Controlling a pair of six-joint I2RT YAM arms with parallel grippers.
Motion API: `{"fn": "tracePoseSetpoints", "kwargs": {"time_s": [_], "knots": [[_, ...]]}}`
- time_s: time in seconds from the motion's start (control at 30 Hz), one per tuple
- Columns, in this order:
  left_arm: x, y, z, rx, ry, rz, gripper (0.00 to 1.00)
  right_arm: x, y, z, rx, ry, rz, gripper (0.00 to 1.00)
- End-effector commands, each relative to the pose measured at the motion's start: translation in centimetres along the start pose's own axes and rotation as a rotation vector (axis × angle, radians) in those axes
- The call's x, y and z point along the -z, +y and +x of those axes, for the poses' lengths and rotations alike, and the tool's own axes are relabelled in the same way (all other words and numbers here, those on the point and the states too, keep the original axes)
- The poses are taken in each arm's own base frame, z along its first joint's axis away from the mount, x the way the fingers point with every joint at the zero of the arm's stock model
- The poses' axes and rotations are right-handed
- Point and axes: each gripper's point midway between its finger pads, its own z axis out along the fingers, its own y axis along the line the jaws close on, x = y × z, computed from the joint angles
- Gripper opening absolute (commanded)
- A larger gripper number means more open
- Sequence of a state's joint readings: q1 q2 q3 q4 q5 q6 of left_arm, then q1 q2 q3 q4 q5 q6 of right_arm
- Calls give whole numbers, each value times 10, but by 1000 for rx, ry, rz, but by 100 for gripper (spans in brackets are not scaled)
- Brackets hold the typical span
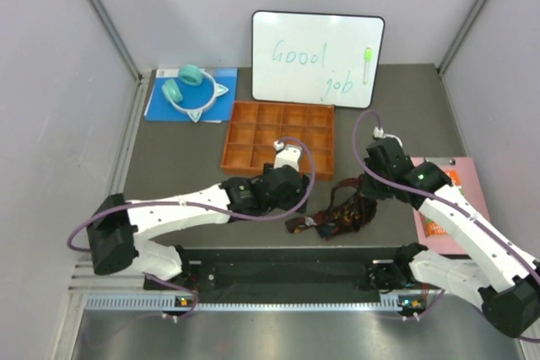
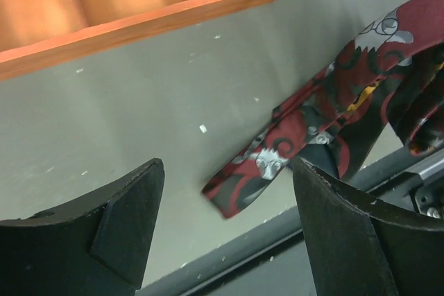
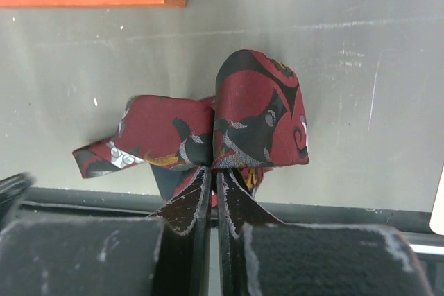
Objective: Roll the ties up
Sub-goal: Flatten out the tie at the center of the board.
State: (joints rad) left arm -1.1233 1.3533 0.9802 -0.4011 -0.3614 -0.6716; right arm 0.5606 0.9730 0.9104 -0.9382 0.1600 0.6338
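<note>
The left gripper (image 2: pixel 227 166) hung with its claw apart above the table, holding nothing, the loose end of the tie (image 1: pixel 337 212) lying just beyond its fingertips. The tie lay bunched close to the table's near edge, nearer than the orange tray (image 1: pixel 278 106). Its long axis ran roughly left to right, with the free end pointing left and near. On the right, the right gripper (image 3: pixel 215 171) was clamped on a folded loop. Rolling looked barely begun; the next move probably called for straightening the fabric, then coiling it from one end.
</note>
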Motion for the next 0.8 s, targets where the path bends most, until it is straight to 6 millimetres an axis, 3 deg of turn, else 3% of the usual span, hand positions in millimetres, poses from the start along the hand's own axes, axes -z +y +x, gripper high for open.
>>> {"fn": "tracePoseSetpoints", "kwargs": {"time_s": [0.0,0.17,0.2,0.43,0.57,0.7,0.77], "knots": [[-12,-46,-29,-12,-131,57,80,2,5,7,0,-3,-51,0],[-38,-72,-20,-73,-120,54,75,3,13,12,2,18,-102,0],[-38,-79,-26,-69,-131,60,75,3,14,12,4,18,-103,0],[-58,-97,-23,-99,-116,62,66,7,14,13,7,21,-112,0],[-66,-96,-25,-117,-128,14,49,10,13,13,8,18,-116,0],[-70,-96,-32,-137,-154,-40,10,14,14,13,7,19,-121,0],[-69,-99,-41,-146,-178,-50,1,14,15,13,5,19,-125,0]]}}
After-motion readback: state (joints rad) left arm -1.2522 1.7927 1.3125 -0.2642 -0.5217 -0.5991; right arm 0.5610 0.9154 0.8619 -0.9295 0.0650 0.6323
